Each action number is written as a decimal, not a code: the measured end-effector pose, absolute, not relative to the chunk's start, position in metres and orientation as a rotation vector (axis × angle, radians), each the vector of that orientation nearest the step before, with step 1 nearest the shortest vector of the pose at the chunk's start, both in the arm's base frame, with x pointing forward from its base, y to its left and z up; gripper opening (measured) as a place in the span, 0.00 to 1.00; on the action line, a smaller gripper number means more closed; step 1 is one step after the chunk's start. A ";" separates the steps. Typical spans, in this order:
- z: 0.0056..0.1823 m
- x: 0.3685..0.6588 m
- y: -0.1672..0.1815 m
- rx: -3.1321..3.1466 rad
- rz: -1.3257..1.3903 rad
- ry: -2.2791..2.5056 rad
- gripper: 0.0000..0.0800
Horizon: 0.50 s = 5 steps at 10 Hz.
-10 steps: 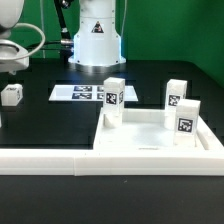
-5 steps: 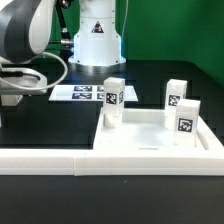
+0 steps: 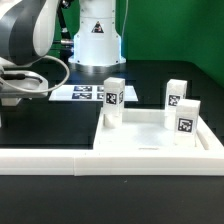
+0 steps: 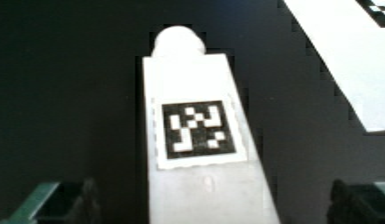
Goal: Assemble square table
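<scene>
Square table's tagged white block leg (image 4: 194, 120) is lying on the black worktop (image 4: 64, 100) between the claw's (image 4: 203, 203) wide-spread fingertips (image 4: 64, 200), its near end cut off, while the exterior view is hiding it behind the arm (image 3: 30, 40).

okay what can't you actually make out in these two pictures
- Gripper: exterior view, hidden behind the arm's body; open or shut unclear.
- Leg under the wrist camera: its lower end is cut off by the picture's edge.
- Marker board: exterior view, tags too small, partly blocked by an upright leg.
</scene>
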State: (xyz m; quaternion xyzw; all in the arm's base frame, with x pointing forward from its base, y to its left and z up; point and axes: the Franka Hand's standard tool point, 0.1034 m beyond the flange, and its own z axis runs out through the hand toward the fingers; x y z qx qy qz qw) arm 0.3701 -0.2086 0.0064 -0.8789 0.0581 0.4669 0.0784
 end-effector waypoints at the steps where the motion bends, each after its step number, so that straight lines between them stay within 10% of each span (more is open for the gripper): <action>1: 0.006 0.370 -0.209 -2.631 1.398 0.174 0.81; 5: 0.007 0.370 -0.209 -2.631 1.399 0.175 0.36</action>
